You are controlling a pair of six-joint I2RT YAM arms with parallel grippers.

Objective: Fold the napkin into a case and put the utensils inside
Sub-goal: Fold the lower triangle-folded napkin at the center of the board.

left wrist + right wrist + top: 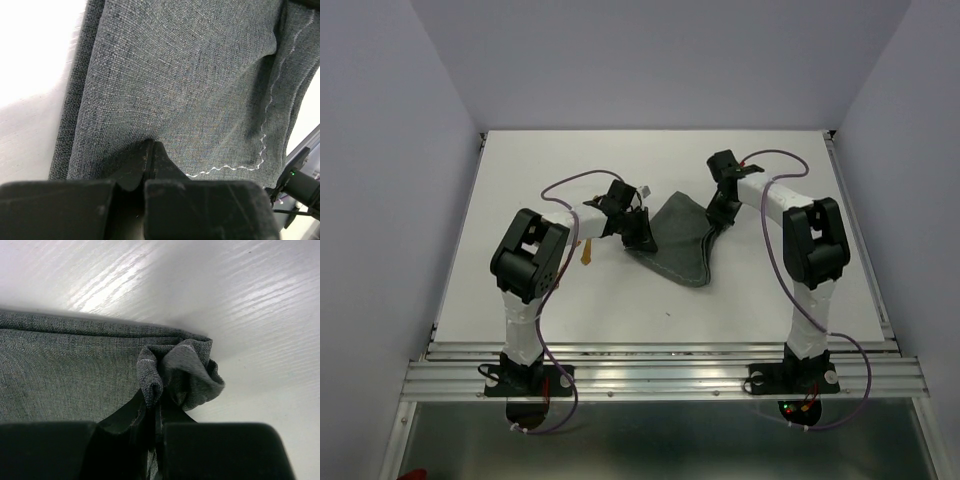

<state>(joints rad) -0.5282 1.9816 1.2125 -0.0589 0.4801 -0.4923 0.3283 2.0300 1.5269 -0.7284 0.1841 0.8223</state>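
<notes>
Since napkin (680, 245) is soft & limp, I've L fingers (131, 167) clamped on a fold, R fingers (125, 417) pinching bunched hem corner; it'll sag btwn them, so hold edges.

napkin (678, 245) mid-table (770, 300), utensil (587, 251) on table left of it

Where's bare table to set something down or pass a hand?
Bare table between the napkin and the arm bases, and the far strip by the back wall. Crowded mid-left: left hand on the napkin, orange utensil beside that arm; right hand pinches its right corner.
</notes>
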